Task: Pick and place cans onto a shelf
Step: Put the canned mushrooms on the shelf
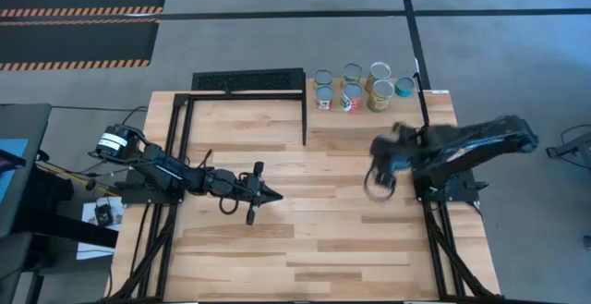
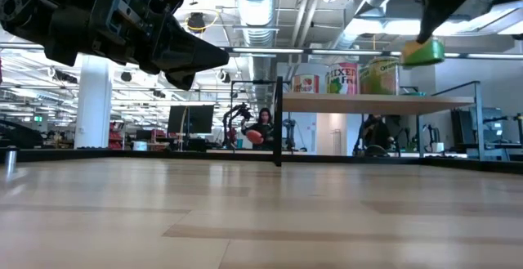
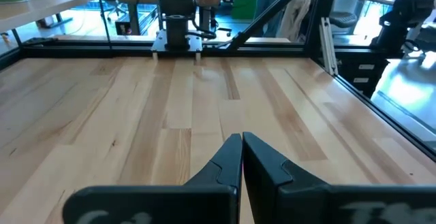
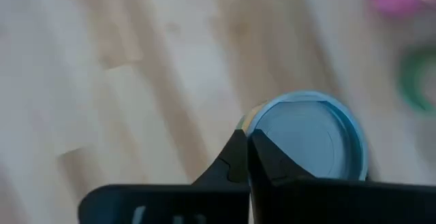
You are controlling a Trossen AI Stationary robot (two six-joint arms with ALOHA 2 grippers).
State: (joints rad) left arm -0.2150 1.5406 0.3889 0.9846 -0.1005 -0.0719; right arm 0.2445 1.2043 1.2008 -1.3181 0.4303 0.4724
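Right gripper (image 4: 246,157) fingers closed, can (image 4: 308,137) just beyond fingertips

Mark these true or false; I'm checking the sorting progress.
1. The left gripper is shut and holds nothing. True.
2. Every can stands on the shelf. False: one can is in the air at the right gripper, above shelf height.
3. The black perforated rack holds cans. False: none are on it.
4. Several shelved cans stand close together. True.
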